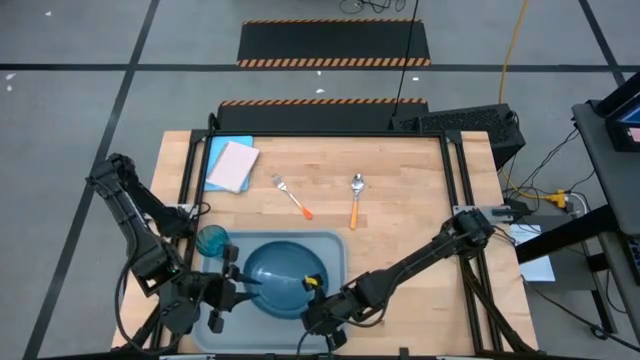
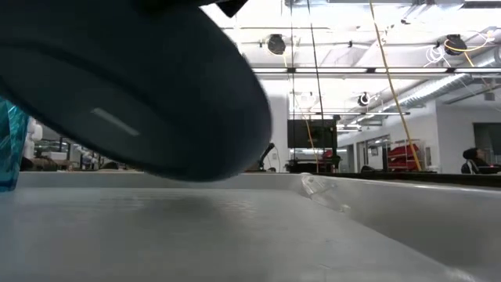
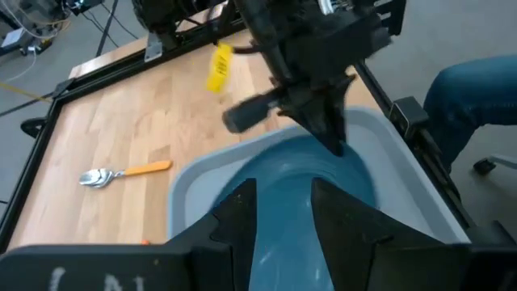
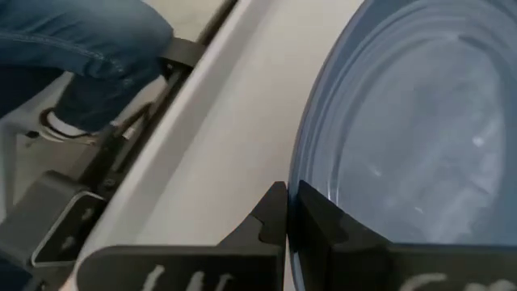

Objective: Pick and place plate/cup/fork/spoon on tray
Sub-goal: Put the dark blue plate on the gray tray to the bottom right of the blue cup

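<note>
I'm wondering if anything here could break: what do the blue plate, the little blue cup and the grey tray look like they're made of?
The plate looks like glazed ceramic or hard plastic: opaque dark teal with a soft sheen; I can't tell which. The cup seems to be plastic, since light passes through its teal wall. The tray looks like moulded plastic: matte pale grey-blue, with rounded corners and a low rim.

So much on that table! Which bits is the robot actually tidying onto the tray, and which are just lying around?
Part of the job:
- tray
- plate, over the tray, right gripper pinching its rim, left gripper empty above the plate
- cup, at the tray's corner
- fork and spoon, on the bare wood

Just lying about:
- blue-and-pink flat rectangle
- black box at the table's edge
</note>
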